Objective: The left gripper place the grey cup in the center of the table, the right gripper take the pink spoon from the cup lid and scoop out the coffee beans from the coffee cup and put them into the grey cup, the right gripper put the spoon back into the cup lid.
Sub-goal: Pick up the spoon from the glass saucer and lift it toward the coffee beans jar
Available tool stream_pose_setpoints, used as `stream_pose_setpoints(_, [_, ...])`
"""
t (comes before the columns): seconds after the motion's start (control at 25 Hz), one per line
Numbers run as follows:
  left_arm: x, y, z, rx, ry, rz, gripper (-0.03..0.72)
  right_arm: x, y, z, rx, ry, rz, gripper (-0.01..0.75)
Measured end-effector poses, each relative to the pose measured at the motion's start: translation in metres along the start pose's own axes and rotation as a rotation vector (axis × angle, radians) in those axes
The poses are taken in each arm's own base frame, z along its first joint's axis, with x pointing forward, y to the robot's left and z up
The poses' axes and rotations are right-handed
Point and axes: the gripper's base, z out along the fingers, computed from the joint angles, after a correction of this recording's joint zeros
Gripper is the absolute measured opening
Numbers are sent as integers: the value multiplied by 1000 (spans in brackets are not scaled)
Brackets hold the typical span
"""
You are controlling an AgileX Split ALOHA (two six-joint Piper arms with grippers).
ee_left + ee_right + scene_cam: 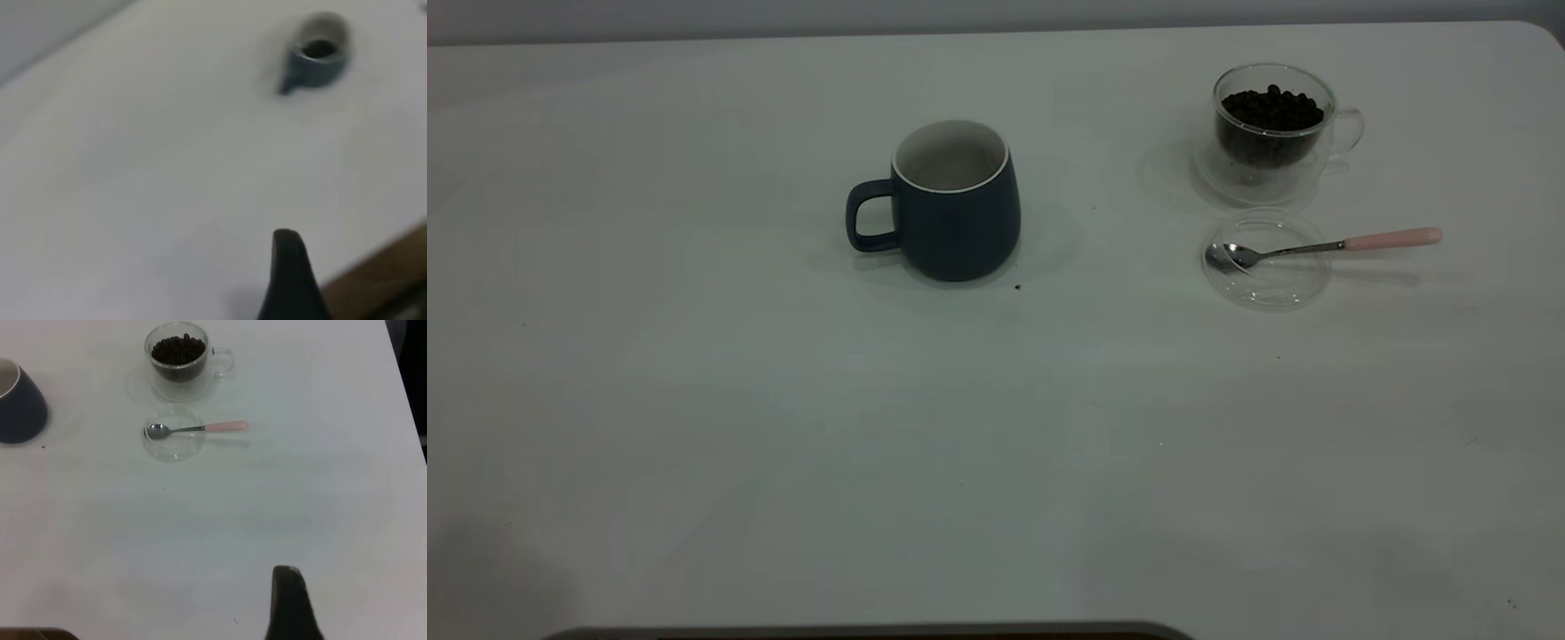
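On the table (694, 400), pink spoon (1316, 246) lies far from right tool (292, 607).

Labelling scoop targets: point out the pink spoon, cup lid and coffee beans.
pink spoon (1392, 238), exterior view, pink handle.
cup lid (1267, 292), exterior view, bare near rim.
coffee beans (1272, 108), exterior view, top of heap.

no legible txt, no labels, brands, nos. or signs on any obj

Grey wall strip (996, 13) behind, dim even light.
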Motion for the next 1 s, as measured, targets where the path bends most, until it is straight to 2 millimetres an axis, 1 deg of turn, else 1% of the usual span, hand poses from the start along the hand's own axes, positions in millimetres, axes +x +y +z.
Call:
stream_pose_setpoints(0.16, [57,-16,12,88,33,-23,569,0,0,0,0,0,0,537])
stream_pose_setpoints(0.32, [110,-29,32,131,71,-34,569,0,0,0,0,0,0,537])
stream_pose_setpoints(0.4, [133,-33,40,136,68,-38,569,0,0,0,0,0,0,537])
stream_pose_setpoints(0.48, [148,-35,45,134,52,-41,569,0,0,0,0,0,0,537])
stream_pose_setpoints(0.56, [161,-37,48,131,20,-42,569,0,0,0,0,0,0,537])
stream_pose_setpoints(0.68, [171,-38,48,124,-42,-43,569,0,0,0,0,0,0,537])
stream_pose_setpoints(1.0, [182,-39,39,112,-148,-44,569,0,0,0,0,0,0,537])
